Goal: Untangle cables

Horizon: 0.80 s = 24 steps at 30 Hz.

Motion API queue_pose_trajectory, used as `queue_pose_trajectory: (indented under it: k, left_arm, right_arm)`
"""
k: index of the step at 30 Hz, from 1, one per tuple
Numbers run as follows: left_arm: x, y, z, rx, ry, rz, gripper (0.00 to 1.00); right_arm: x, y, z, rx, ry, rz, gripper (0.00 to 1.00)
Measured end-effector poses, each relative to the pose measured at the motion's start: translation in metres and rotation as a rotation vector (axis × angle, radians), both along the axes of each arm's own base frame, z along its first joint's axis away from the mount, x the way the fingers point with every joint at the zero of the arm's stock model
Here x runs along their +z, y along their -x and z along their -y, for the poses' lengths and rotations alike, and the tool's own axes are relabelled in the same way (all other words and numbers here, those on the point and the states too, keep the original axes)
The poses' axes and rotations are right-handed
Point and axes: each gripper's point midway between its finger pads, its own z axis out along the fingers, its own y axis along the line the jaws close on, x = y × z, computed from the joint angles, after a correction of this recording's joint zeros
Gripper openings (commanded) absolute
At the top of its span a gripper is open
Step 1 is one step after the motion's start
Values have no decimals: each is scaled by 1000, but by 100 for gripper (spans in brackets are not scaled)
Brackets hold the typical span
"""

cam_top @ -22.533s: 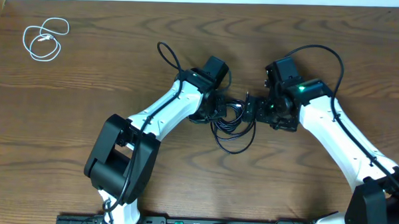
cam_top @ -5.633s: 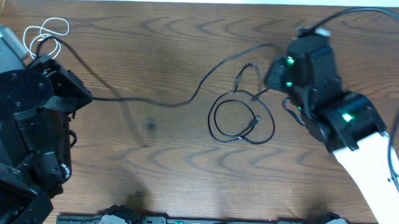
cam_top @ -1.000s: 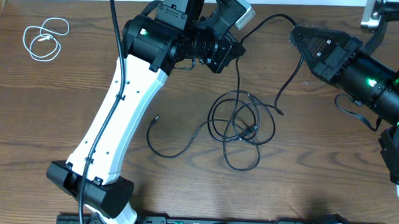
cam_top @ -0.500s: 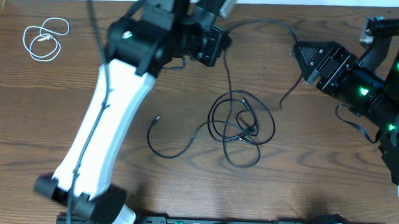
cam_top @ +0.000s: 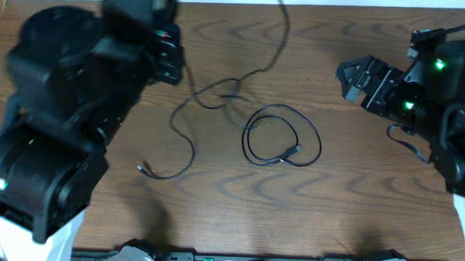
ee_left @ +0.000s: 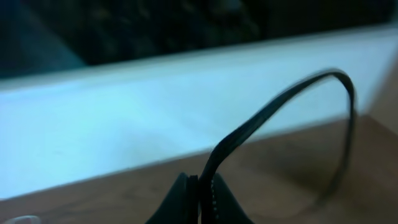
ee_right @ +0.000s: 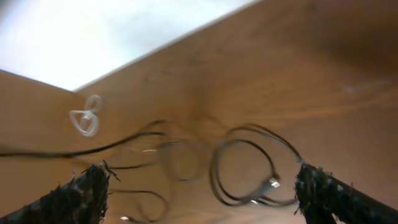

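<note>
My left gripper [ee_left: 202,186] is shut on a long black cable [ee_left: 280,99], which arches up out of its fingertips in the left wrist view. From overhead that cable [cam_top: 191,148] runs from the top edge down across the table to a plug [cam_top: 142,170]; it is lifted and blurred. The other black cable [cam_top: 283,108] lies coiled by itself at the table's middle, plug inside the loop. My right gripper [cam_top: 357,79] hovers open to the right of the coil [ee_right: 216,171], nothing between its fingers [ee_right: 81,193]. The white cable [ee_right: 84,118] lies far left, hidden overhead by my left arm [cam_top: 71,102].
My left arm is raised close to the overhead camera and covers the table's left third. A white wall strip borders the table's far edge [ee_right: 155,50]. Brown wooden tabletop [cam_top: 292,210] shows in front of the coil.
My left arm swung left and upward, dragging the long black cable off the coil. The right gripper stayed open and rose.
</note>
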Motion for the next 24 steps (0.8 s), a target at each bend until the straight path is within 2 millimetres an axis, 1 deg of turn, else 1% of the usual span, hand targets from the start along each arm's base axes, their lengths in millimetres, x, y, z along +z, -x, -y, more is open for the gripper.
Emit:
queue_pose_trajectory:
  k: [5,9,14,16,20,24]
  left_arm:
    - [22,-4,-33,185,-6,91,8]
    - [29,-7,-58,331,-30,122,7]
    - [23,-17,-96,511,-66,106,7]
    - [18,-24,-114,578,-80,90,7]
    - [7,-34,-160,735,-95,54,7]
    - [1,-30,-207,886,-60,40,7]
  right_arm:
    - [-30,-6,2,3,54,-107,95]
    - [-51,-9,2,5,80,-187,95]
    - [-67,-12,2,9,96,-247,97]
    - [-68,-13,2,10,99,-252,97]
    - [-69,-11,2,16,104,-256,98]
    - [-71,-9,2,20,109,-264,98]
